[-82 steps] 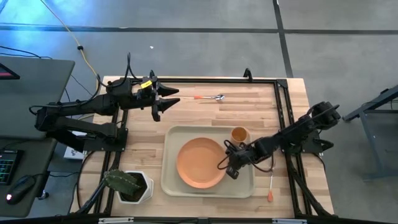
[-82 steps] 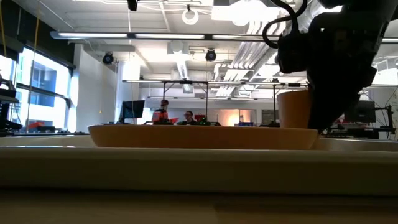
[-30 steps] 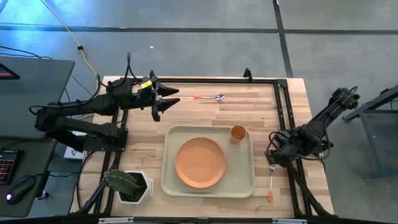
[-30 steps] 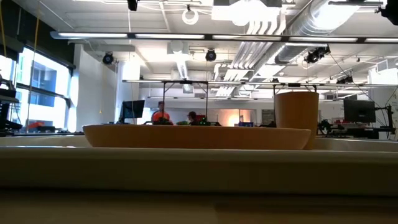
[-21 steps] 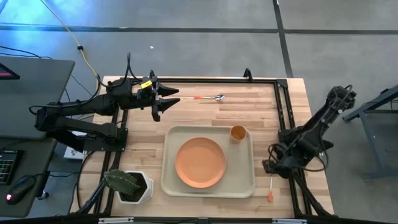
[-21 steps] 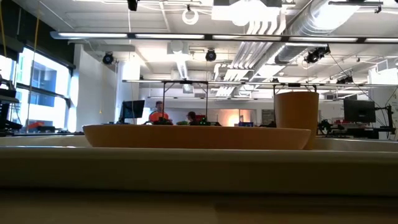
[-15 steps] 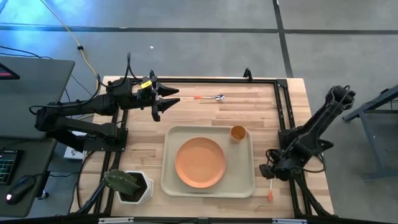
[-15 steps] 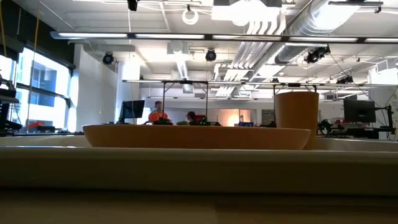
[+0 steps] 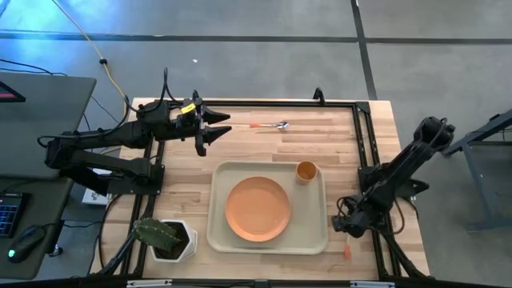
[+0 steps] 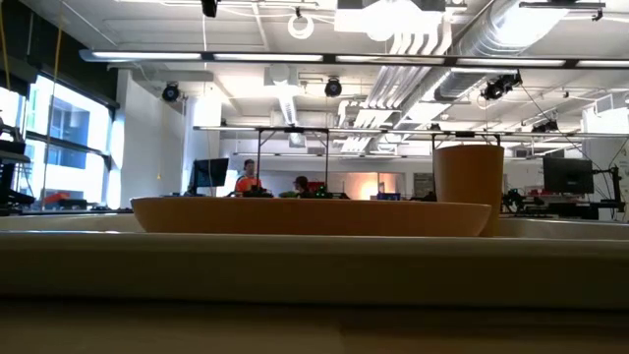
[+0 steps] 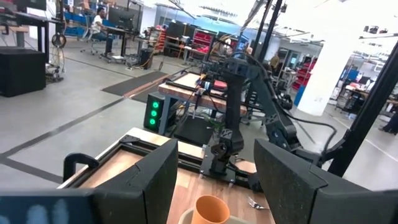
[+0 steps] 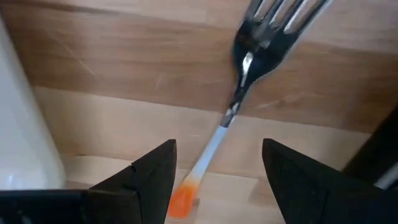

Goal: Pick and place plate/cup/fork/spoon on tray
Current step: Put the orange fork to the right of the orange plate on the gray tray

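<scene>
The orange plate point(image 9: 258, 209) lies flat in the beige tray point(image 9: 317, 237), and the small orange cup point(image 9: 306, 171) stands upright in the tray's far right corner. The spoon point(image 9: 269, 125) lies on the table near the far edge. To the right of the tray, the fork point(image 12: 247, 81) lies flat on the wood, its orange handle end point(image 9: 347, 253) toward the near edge. My right gripper point(image 12: 217, 148) is open low over the fork, one finger on each side of the handle, touching nothing. My left gripper point(image 9: 224, 125) waits open at the far left.
A white square pot with a green plant point(image 9: 166, 238) stands at the near left corner. A black frame rail point(image 9: 362, 144) runs along the table's right side, close to the fork. Bare wood lies between the tray and the spoon.
My right gripper has moved rightward from over the tray to beside the tray's right rim. It now stands over the fork and covers most of it in the high view. Its fingers have opened. Nothing else has moved.
</scene>
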Action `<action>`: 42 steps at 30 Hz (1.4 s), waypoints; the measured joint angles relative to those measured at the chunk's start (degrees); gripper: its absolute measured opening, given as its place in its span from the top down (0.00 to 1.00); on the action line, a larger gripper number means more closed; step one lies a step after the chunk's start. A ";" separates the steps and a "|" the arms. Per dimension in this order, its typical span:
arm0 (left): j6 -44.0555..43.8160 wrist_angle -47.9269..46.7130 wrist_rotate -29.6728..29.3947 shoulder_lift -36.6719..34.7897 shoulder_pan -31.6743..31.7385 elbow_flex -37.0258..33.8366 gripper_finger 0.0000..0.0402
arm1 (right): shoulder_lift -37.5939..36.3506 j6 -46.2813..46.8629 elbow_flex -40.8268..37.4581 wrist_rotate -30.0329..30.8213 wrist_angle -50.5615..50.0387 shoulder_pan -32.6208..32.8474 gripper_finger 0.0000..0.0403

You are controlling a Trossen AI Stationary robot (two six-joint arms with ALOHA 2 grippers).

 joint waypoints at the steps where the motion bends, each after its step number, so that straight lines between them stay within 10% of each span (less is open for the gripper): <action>1: 0.43 -0.02 -0.02 -0.02 0.05 0.00 0.50 | 1.08 -0.02 0.02 -0.12 0.75 0.00 0.43; 26: 1.04 0.37 -2.80 -0.02 0.05 0.00 0.50 | 4.97 -0.61 0.23 -1.86 0.85 -0.04 0.97; 42: 1.02 0.37 -2.82 -0.01 0.05 0.00 0.50 | -5.76 -4.14 -0.16 0.56 -0.19 1.34 0.99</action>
